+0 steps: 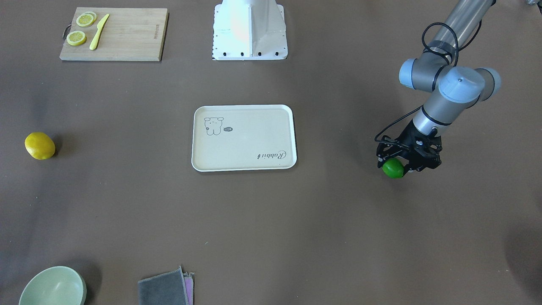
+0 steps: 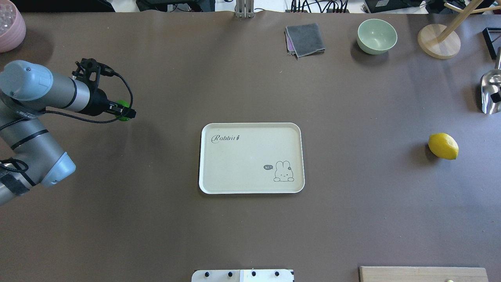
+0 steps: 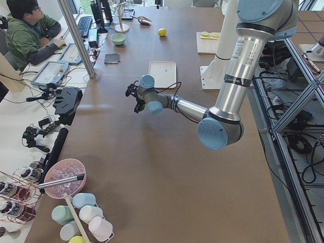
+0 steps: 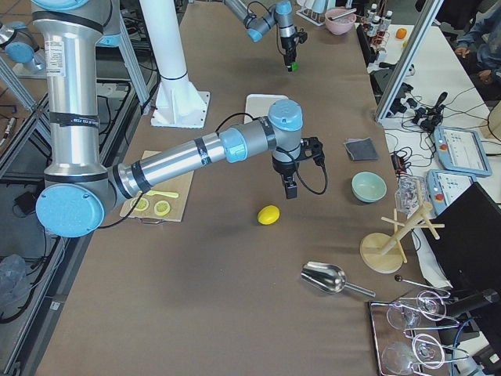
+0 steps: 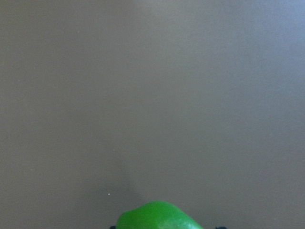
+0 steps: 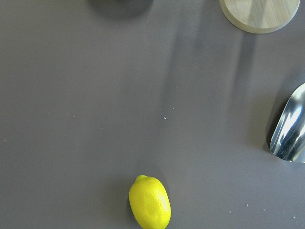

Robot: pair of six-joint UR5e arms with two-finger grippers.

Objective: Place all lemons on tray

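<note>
The fingers of your left gripper (image 1: pixel 401 166) clamp the green lemon (image 1: pixel 393 168), well apart from the tray (image 1: pixel 245 146). It looks firm, light and glossy, so likely slippery: hold it across the fat middle, not the pointed ends. The yellow lemon (image 1: pixel 40 145) lies on the table (image 1: pixel 296 233) beyond the tray's other side. Only the right-side view shows your right gripper (image 4: pixel 290 190), near that lemon; how its fingers stand, you cannot tell.

Tray (image 2: pixel 251 124) at centre of table (image 2: pixel 352 219); held lemon (image 1: pixel 393 168) in left gripper (image 2: pixel 126 114), well left of tray; loose lemon (image 2: pixel 443 146) on table, well right of tray; folded cloth (image 2: pixel 305 39) and bowl (image 2: pixel 377 36) side by side at far edge, bowl further right; wooden stand (image 2: pixel 438 41) and scoop (image 2: pixel 491 92) at right end; cutting board (image 1: pixel 114 34) right of robot base (image 1: pixel 250 29), lemon slices (image 1: pixel 86 19) and knife (image 1: pixel 99 31) on it.
</note>
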